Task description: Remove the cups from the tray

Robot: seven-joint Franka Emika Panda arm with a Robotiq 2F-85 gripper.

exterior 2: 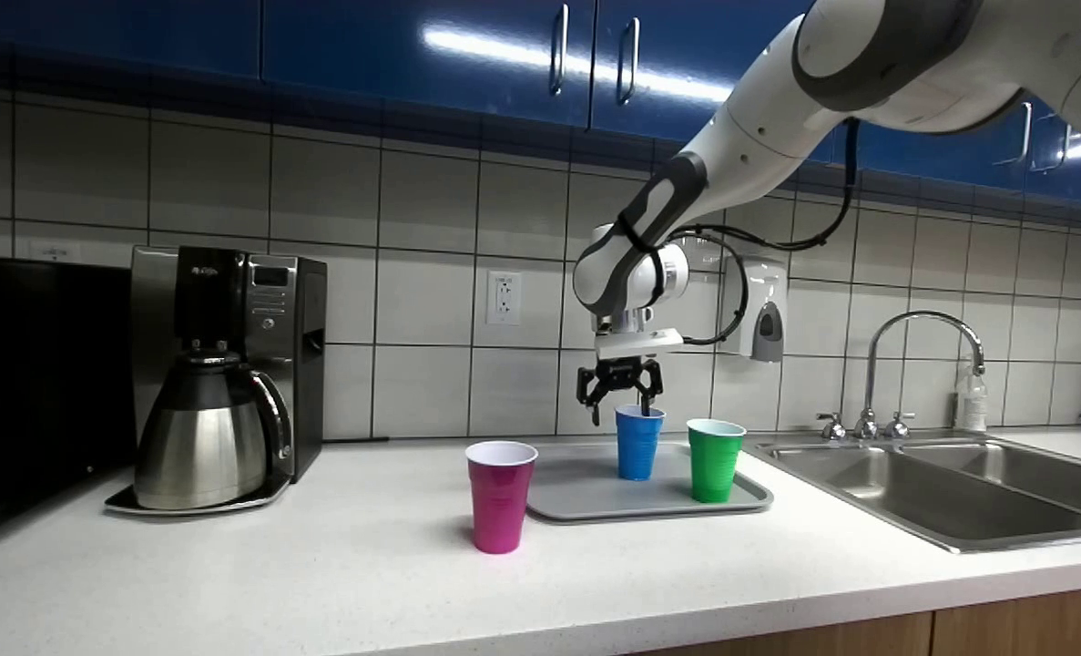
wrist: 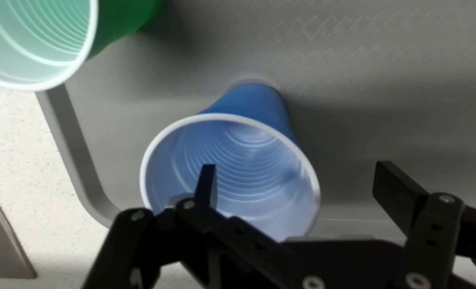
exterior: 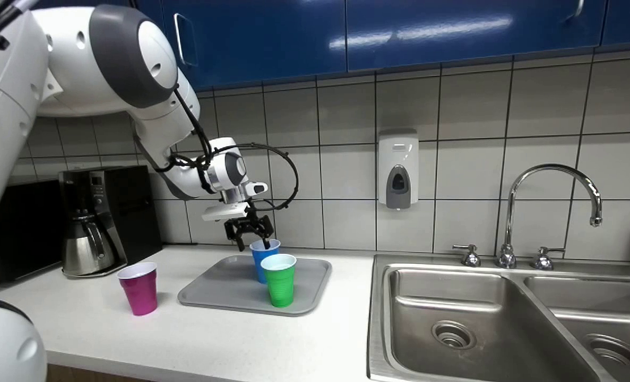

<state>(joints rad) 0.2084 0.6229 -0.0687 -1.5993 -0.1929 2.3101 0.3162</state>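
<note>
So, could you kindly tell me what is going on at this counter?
A robot arm appears partway through clearing the grey tray. Its gripper is open at the blue cup, with one finger apparently reaching inside the rim and the other outside; it has not closed on the cup. The blue cup and the green cup stand upright on the tray, while the magenta cup stands on the counter beside it. So two cups are left to remove.
</note>
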